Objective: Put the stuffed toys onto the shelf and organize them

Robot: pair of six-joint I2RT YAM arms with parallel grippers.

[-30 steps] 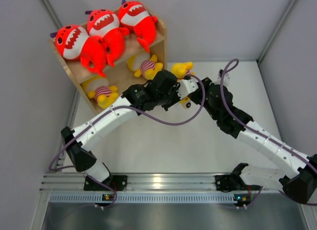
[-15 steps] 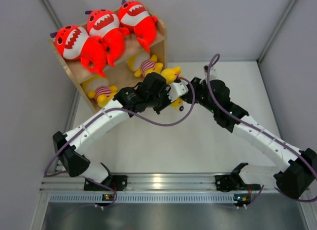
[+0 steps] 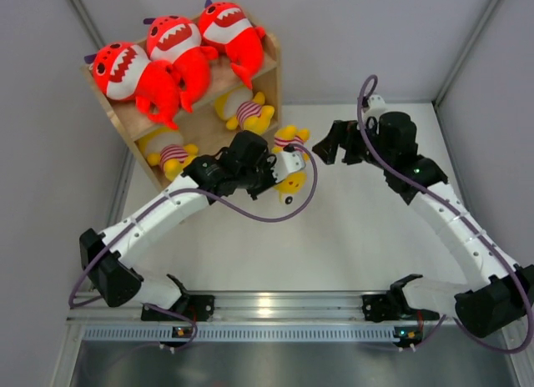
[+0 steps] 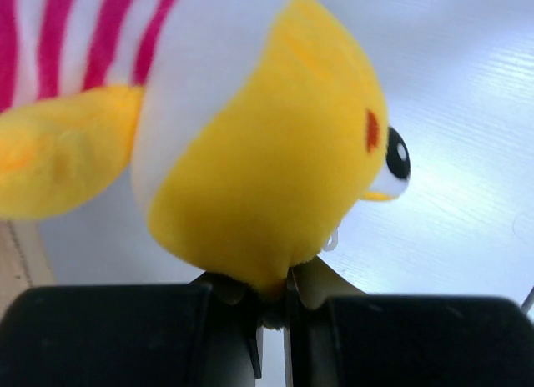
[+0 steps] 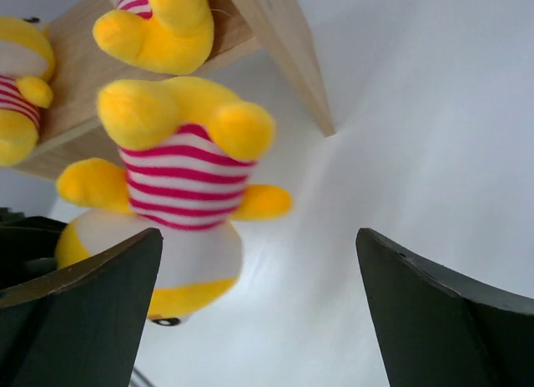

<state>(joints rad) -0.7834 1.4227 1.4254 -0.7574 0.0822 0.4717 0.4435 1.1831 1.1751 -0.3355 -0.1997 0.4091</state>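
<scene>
Top view: the left pincer (image 3: pixel 282 163) was clamped narrow on a yellow doll (image 3: pixel 291 183), held over the bench (image 3: pixel 350 237), with the shelf (image 3: pixel 275 74) just beyond it. The right pincer (image 3: pixel 332 143) stood wide and empty beside the doll

Left wrist: the left pincer (image 4: pixel 271 295) nipped only a fold of the doll's head (image 4: pixel 250 170); judged liable to slip free in transit

Right wrist: the doll (image 5: pixel 179 178) hung ahead of the right pincer (image 5: pixel 263 312), close to the shelf's side panel (image 5: pixel 279 45); it could snag there. No brand or writing was legible

Three red sharks (image 3: pixel 171 53) sit atop a wooden shelf (image 3: pixel 274 74), two yellow dolls (image 3: pixel 244 112) on its lower level. The left gripper (image 3: pixel 284 162) holds a third doll (image 3: pixel 291 183) beside the shelf. The right gripper (image 3: pixel 332 145) hangs nearby, jaws spread.
</scene>
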